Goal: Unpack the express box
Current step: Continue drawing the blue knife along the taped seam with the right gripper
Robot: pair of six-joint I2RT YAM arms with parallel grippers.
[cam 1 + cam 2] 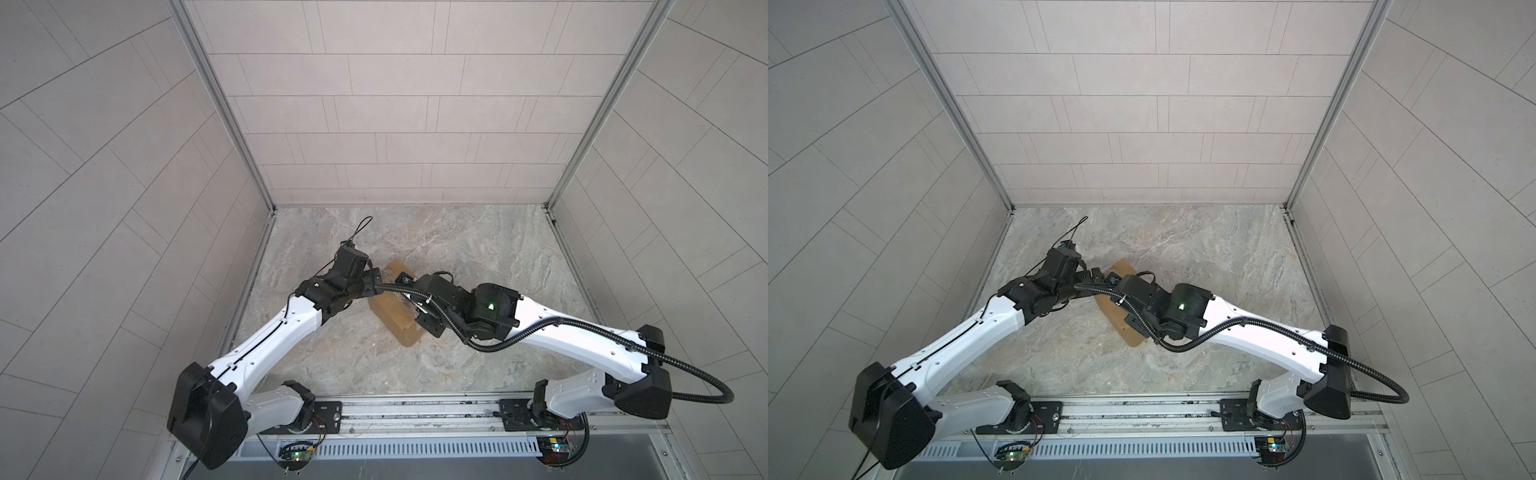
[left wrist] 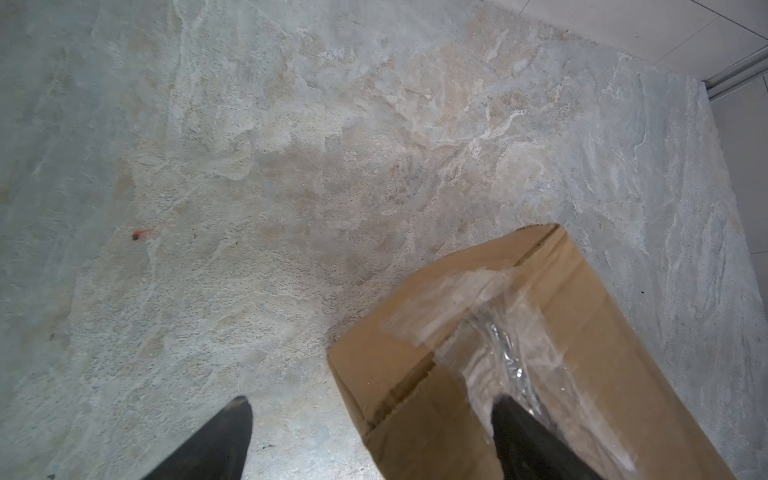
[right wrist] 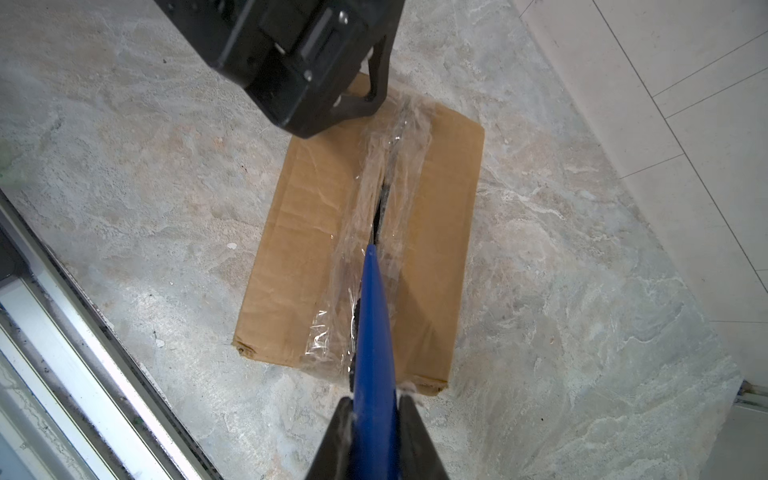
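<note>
**boxfan:** So where's the express box (image 3: 299,249) at? Open yet?

**yamtinker:** Nope, flaps are shut. It lies flat on the tabletop (image 3: 540,249), between the two arms in both top views. Clear tape (image 2: 498,332) runs down the seam, all wrinkly. The right tool (image 3: 377,401) is clamped on a blue cutter (image 3: 374,316), and the tip is poked into the dark slit (image 3: 380,212) about halfway along the lid.

**boxfan:** And the left one?

**yamtinker:** The left tool (image 2: 372,401) is spread wide with nothing in it. One of its fingers (image 2: 523,436) sits on the taped top near the end of the box, and the other hangs off the side over bare tabletop.

**boxfan:** How would you do the cut?

**yamtinker:** My guess:
- Run the tip dead straight along the seam, and shallow, so it slits tape and not whatever's inside.
- Have the left finger press down, because a light carton will just skate along with the cutter.
- Stop short of that finger, it's right in the cutter's line.
- Go slow, since crumpled tape tends to bunch up and drag instead of splitting.

Can't tell how much of the tape is actually cut through yet.
</note>
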